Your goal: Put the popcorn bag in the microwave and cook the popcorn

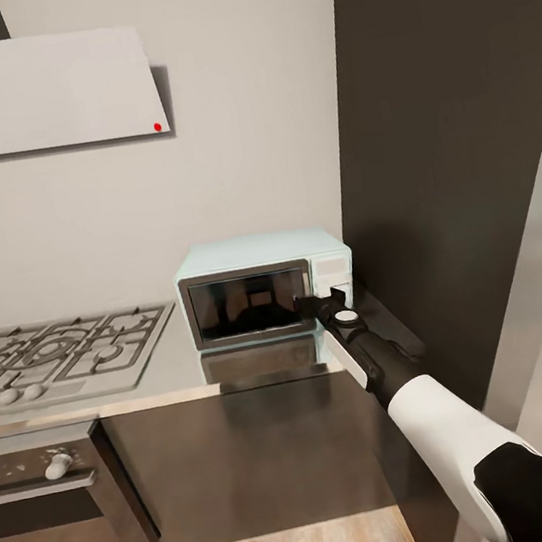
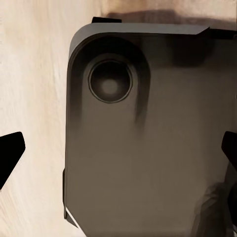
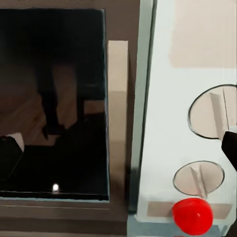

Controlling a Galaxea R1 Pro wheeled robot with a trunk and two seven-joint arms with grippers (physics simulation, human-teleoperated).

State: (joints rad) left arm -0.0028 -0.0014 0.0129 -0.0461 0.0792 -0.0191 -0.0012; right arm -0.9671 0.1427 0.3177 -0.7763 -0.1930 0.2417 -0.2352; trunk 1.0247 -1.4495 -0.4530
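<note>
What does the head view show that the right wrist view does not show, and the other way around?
Head view alone: the hob, the hood, the oven, the countertop and the right arm reaching toward the microwave. Right wrist view alone: two round knobs and a red button on the side panel. Both share the microwave with its dark glass door closed, and the right end effector near its panel.
</note>
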